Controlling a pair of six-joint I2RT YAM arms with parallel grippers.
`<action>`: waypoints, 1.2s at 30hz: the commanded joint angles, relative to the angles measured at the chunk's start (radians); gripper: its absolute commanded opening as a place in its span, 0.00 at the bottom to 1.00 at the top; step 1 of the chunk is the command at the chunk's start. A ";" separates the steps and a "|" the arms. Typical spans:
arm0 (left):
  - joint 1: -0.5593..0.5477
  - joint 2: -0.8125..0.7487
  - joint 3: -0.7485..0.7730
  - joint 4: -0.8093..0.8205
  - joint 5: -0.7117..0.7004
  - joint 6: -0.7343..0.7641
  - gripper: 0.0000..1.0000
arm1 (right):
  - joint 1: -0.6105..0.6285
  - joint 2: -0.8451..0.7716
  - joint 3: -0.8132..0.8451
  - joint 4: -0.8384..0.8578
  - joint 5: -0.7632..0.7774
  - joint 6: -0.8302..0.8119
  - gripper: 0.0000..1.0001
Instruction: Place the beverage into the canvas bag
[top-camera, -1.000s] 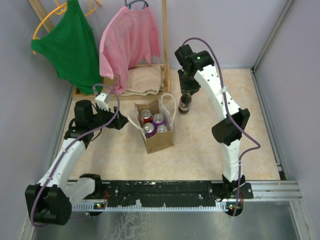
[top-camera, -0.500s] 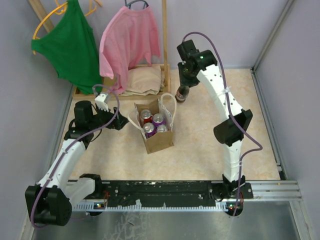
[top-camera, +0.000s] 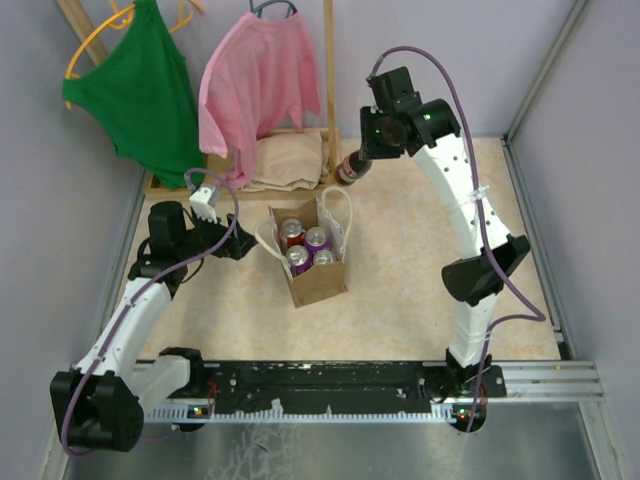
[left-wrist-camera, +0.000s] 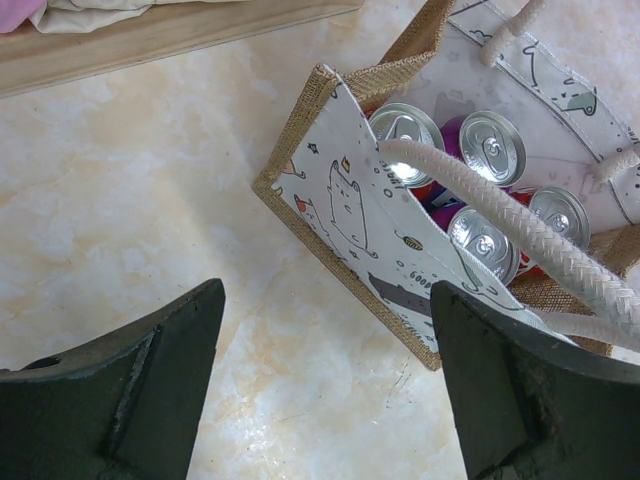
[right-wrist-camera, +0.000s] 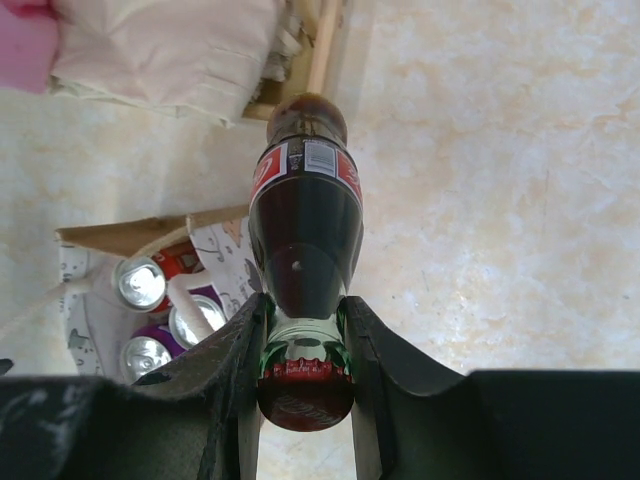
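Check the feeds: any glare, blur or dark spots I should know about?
Left wrist: can tops glare white, the canvas bag is sharp, the near foreground dark and soft. Right wrist: bottle crisp, small highlights on the glass. Top external: even light, faint shadows, no blur.

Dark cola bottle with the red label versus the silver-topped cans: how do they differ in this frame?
The dark cola bottle is tall and narrow-necked with a red cap; the four silver-topped cans are short, with red or purple sides. The bottle hangs tilted, clamped at its neck by the right gripper; the cans stand upright. The bottle is outside the tan canvas bag; the cans sit inside it. Both are drinks.
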 joint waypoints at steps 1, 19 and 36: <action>0.008 -0.015 -0.015 0.025 0.003 -0.005 0.89 | 0.001 -0.148 0.019 0.294 -0.093 0.022 0.00; 0.007 0.003 -0.006 0.025 0.006 -0.003 0.89 | 0.115 -0.223 -0.029 0.415 -0.251 0.005 0.00; 0.008 0.015 0.000 0.016 0.012 -0.002 0.89 | 0.250 -0.340 -0.100 0.246 -0.170 0.045 0.00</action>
